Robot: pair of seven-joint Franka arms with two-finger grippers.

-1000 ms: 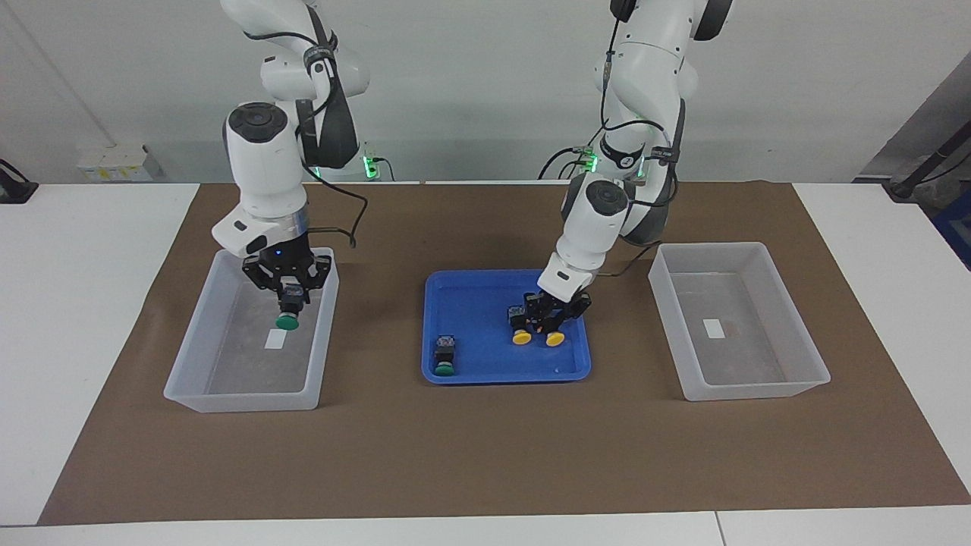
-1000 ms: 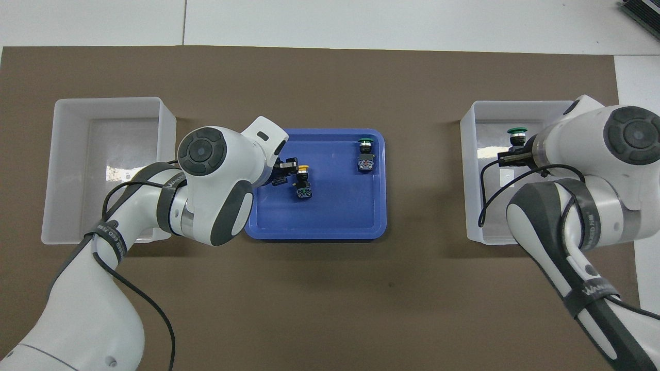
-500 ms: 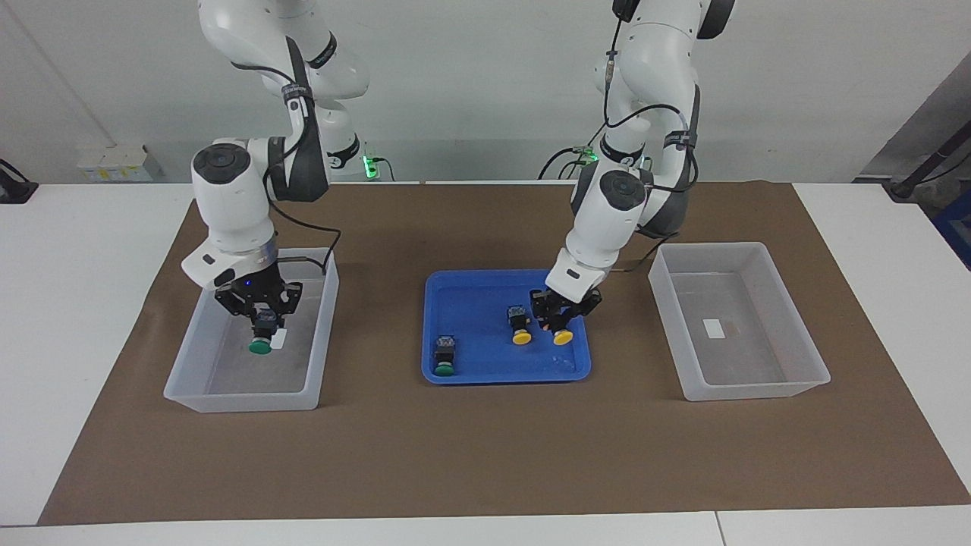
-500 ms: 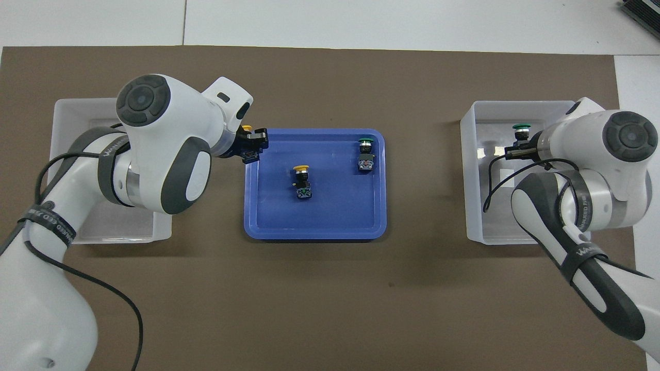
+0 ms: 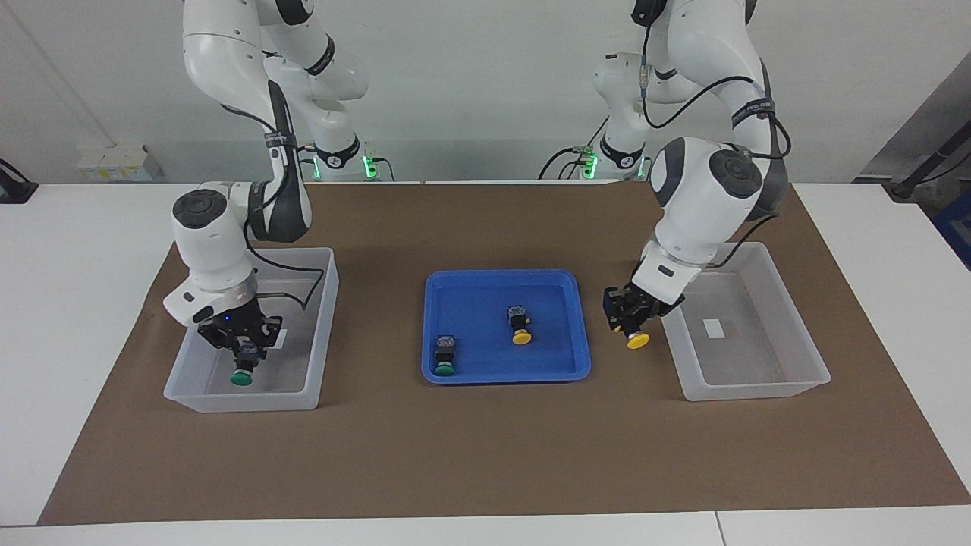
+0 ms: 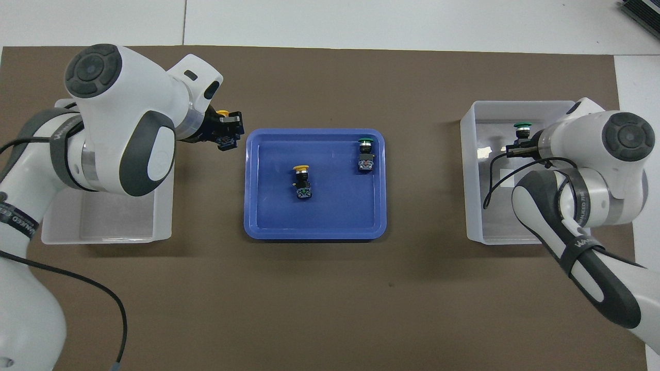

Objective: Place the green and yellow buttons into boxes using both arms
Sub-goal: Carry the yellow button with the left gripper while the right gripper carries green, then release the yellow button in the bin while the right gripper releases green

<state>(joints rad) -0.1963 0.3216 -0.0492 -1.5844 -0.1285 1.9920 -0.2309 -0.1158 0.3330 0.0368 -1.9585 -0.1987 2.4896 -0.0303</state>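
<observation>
My left gripper (image 5: 629, 321) is shut on a yellow button (image 5: 638, 341) and holds it in the air over the brown mat, between the blue tray (image 5: 561, 364) and the box (image 5: 796, 326) at the left arm's end. In the overhead view the left gripper (image 6: 228, 135) and its yellow button (image 6: 222, 112) show beside that box (image 6: 103, 229). My right gripper (image 5: 243, 353) is shut on a green button (image 5: 241, 377), low inside the other box (image 5: 326, 303). One yellow button (image 5: 520, 334) and one green button (image 5: 444, 368) lie in the tray.
The brown mat (image 5: 485, 447) covers the table's middle, with white table at both ends. The box (image 6: 474, 206) at the right arm's end holds a white label, as does the other box. The blue tray (image 6: 314, 232) lies between the boxes.
My left gripper lifted a yellow button out of the tray and carried it toward the left arm's end. My right gripper lowered the green button deeper into its box, farther from the robots.
</observation>
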